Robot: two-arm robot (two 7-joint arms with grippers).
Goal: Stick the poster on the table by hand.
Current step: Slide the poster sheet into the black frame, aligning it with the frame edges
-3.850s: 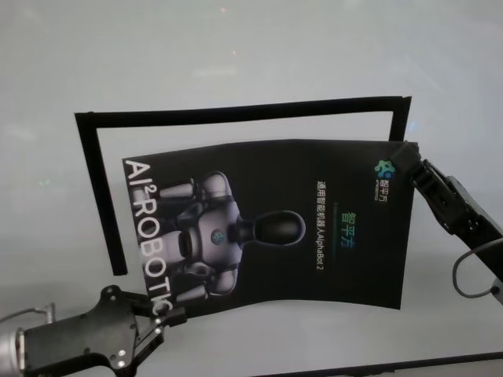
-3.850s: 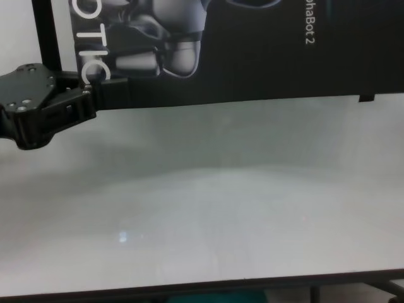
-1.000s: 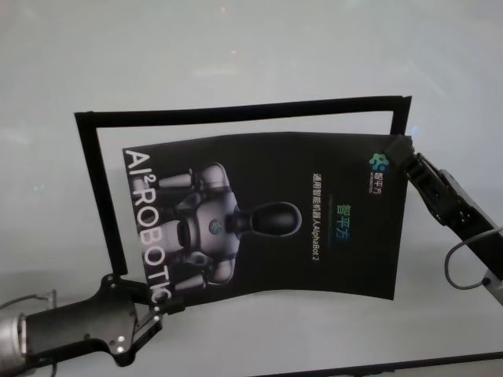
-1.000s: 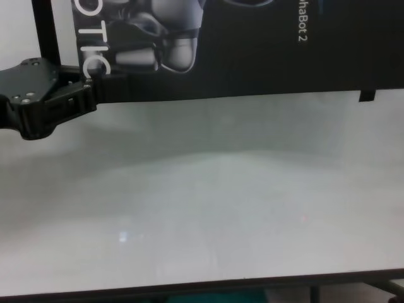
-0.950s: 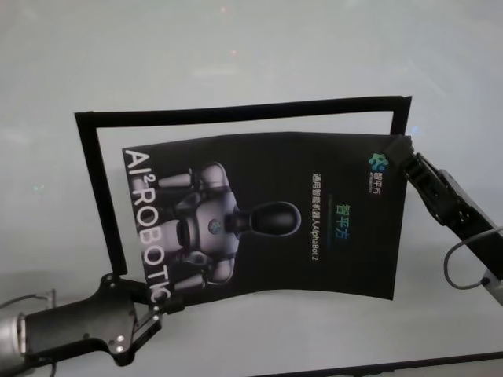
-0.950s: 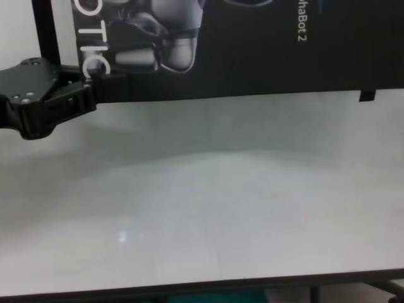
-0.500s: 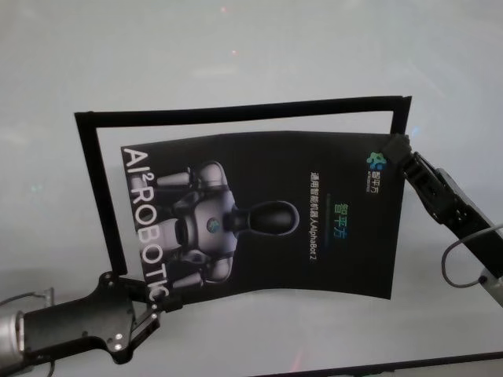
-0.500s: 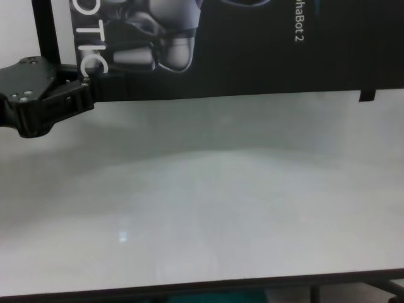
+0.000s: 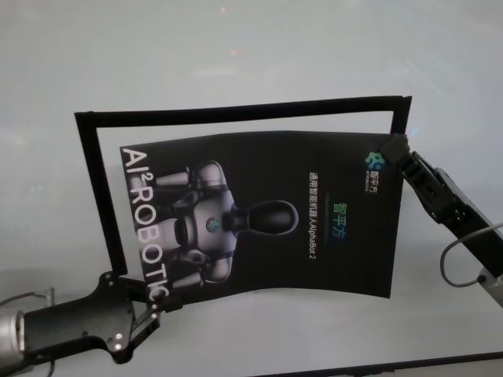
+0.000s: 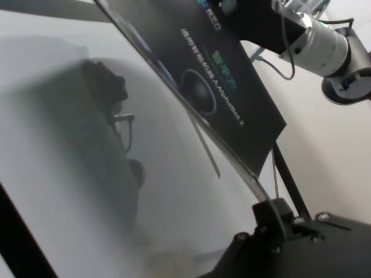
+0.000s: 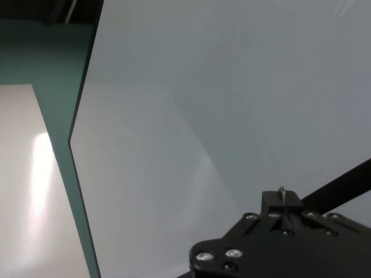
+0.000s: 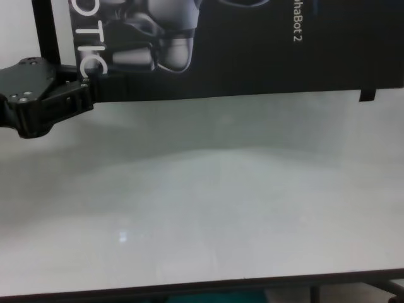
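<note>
One poster (image 9: 267,216) hangs above the table (image 9: 236,55), two hands, left hand (image 9: 161,302) and right hand (image 9: 391,146), each pinching a corner.

Beyond the pale work surface, a strip of teal-green floor (image 11: 35,52) shows. Soft overhead light leaves faint glints, and a beige patch (image 11: 29,191), perhaps more floor, lies alongside.

Left end effector (image 10: 277,211) pinches poster (image 10: 223,87) corner.
</note>
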